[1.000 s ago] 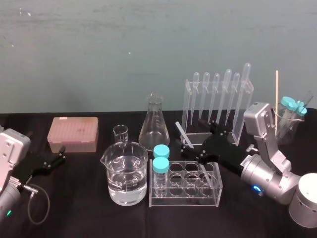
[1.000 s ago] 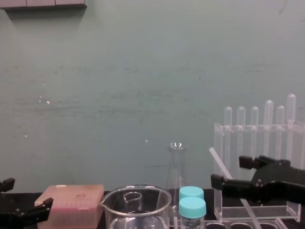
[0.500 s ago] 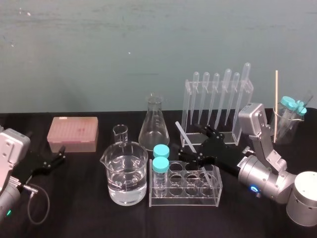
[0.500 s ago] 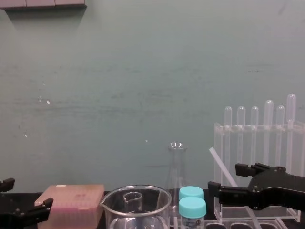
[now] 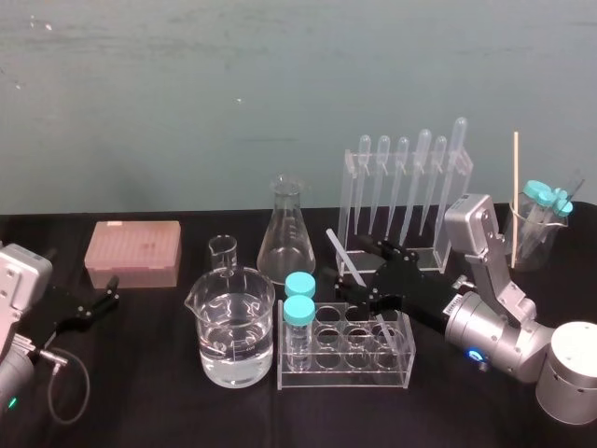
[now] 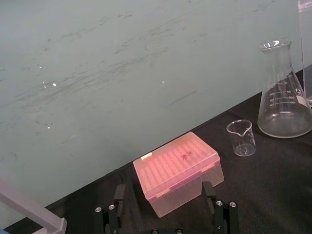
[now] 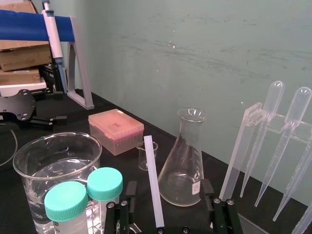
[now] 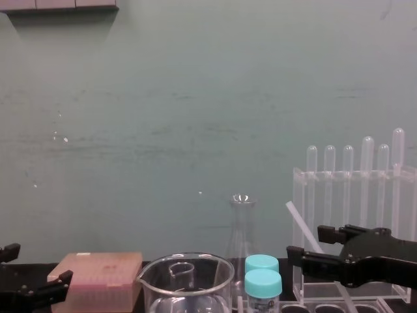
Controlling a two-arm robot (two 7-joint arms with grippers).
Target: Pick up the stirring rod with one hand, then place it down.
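Straight translucent stirring rod (image 7: 152, 180) — between right gripper's (image 7: 168, 196) spread fingers (image 7: 207, 189).

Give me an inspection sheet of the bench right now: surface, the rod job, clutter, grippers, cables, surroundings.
Surface: black table, no spills seen.
Job's things: long translucent whitish stirring rod leans tilted, lower end in the clear plastic tube rack; not yet lifted.
Clutter: large glass beaker of clear liquid, small glass beaker, glass conical flask, pink lidded box, two teal-capped vials in the rack, clear pipette stand.
Grippers: right gripper open, fingers either side of the rod, not touching; left gripper open, parked at the table's left.
Cables: grey cable looped beside the left arm.
Surroundings: teal wall.
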